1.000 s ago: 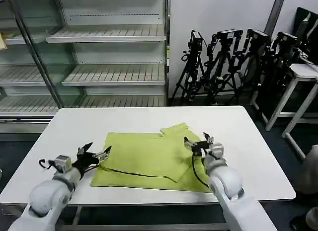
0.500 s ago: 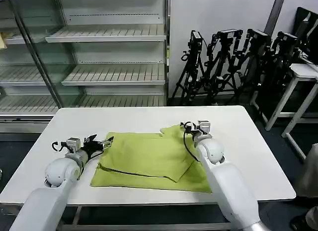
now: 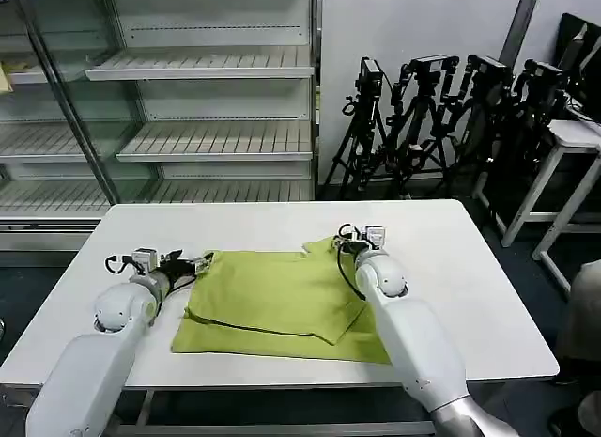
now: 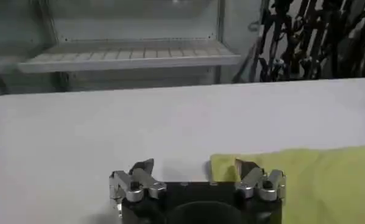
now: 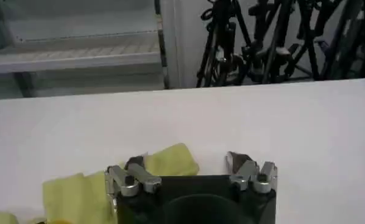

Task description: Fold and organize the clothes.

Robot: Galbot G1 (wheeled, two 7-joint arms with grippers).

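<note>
T-shirt (image 3: 282,301), lime-green and partly folded, is seen spread flat on a white table (image 3: 451,268), toward the table's front-centre in the head view. One layer is laid over another, with a diagonal fold edge running across the lower half, and a short sleeve is seen sticking out at the far right corner of the fabric.

Left gripper (image 3: 199,263) is held low at the shirt's far left corner, w/ its arm stretched across the table from the robot's left. In the left wrist view the gripper (image 4: 194,169) is shown w/ fingers spread wide, nothing between them; one finger (image 4: 246,167) is seen over the fabric's corner, the other over bare tabletop. Contact w/ the cloth cannot be told.

Right gripper (image 3: 352,238) is positioned at the sleeve on the shirt's far right corner, arm extended from the robot's right. In the right wrist view it (image 5: 185,161) is likewise shown spread wide and empty, w/ the sleeve tip lying beside one finger (image 5: 133,164) and bare table under the other.

Empty metal shelving (image 3: 197,99) is seen behind the table, and a cluster of black tripods (image 3: 441,117) is stood against the wall to the right.
</note>
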